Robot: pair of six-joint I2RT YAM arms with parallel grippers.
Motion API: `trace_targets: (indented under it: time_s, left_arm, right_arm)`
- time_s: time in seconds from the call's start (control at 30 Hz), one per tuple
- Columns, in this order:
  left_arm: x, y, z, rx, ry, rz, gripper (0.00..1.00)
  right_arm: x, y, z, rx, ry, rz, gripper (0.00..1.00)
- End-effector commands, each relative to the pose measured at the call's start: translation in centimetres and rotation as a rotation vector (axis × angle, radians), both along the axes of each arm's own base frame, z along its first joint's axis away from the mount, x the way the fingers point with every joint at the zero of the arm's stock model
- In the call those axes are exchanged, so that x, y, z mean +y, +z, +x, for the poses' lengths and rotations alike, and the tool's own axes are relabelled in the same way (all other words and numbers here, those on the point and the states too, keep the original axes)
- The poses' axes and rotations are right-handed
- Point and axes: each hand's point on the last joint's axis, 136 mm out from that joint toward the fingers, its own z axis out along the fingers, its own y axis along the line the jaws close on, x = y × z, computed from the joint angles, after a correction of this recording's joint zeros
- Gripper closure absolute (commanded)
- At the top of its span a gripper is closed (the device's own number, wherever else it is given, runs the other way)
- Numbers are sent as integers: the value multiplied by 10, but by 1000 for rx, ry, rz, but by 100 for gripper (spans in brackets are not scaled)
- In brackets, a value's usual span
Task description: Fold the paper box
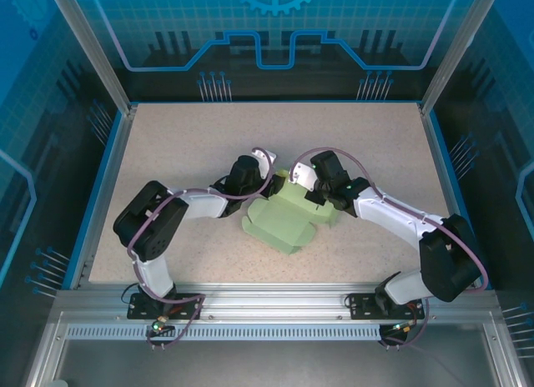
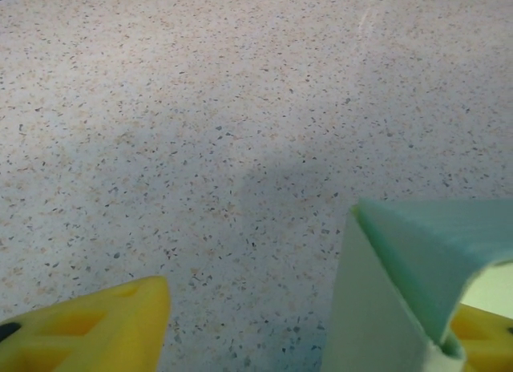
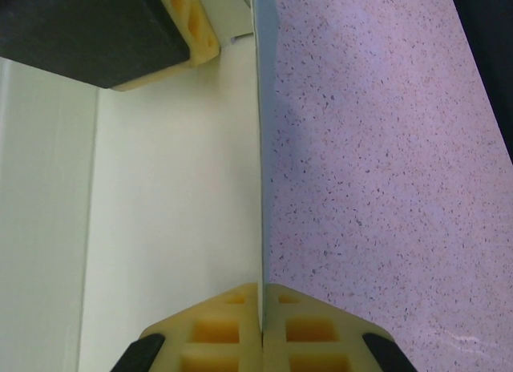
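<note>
- Mint-green card: the paper box (image 1: pixel 288 224) lies partly folded near the middle of the speckled worktop (image 1: pixel 192 145), with its base flat and its panels creased upward along the far side.
- Top view: both arms reach inward and meet at the box's far edge. The left end effector (image 1: pixel 265 183) is at its far-left corner and the right end effector (image 1: pixel 321 195) at its far-right side.
- Left wrist view: the left end effector (image 2: pixel 288 332) stands wide, one yellow finger at the lower left of the frame and the other at the lower right.
- A raised corner of the paper box (image 2: pixel 401 260) sits in that gap, hard over toward the right-hand finger and overlapping it from above. It is well apart from the left-hand finger and is not pinched. Bare worktop (image 2: pixel 200 107) lies beyond.
- Right wrist view: the right end effector (image 3: pixel 263 320) is closed on the box, its two yellow fingers pressed together with a thin upright panel edge clamped between them.
- The paper box (image 3: pixel 168 188) panel runs edge-on straight away from the fingertips. Its pale inner face spreads to the left, and the worktop (image 3: pixel 377 147) is to the right.
- A yellow finger on a black body (image 3: pixel 172 31) sits at the top left beside that inner face; I cannot tell whether it touches.
</note>
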Motion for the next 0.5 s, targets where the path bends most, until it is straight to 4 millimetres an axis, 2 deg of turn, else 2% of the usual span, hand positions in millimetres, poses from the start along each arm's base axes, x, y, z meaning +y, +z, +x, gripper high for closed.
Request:
trace_targets:
  time_s: [0.0,0.27,0.47]
  left_arm:
    - [-3,8,-10,18,-47,-43,32]
    - [-4,8,-20,61,-76,-72,25]
    - [8,12,-27,96,-64,-121,24]
  right_arm:
    - [4,15,2,-21,0,33,100]
    - [2,21,6,-44,-15,26,100]
    - [-2,26,7,-59,-20,10,100]
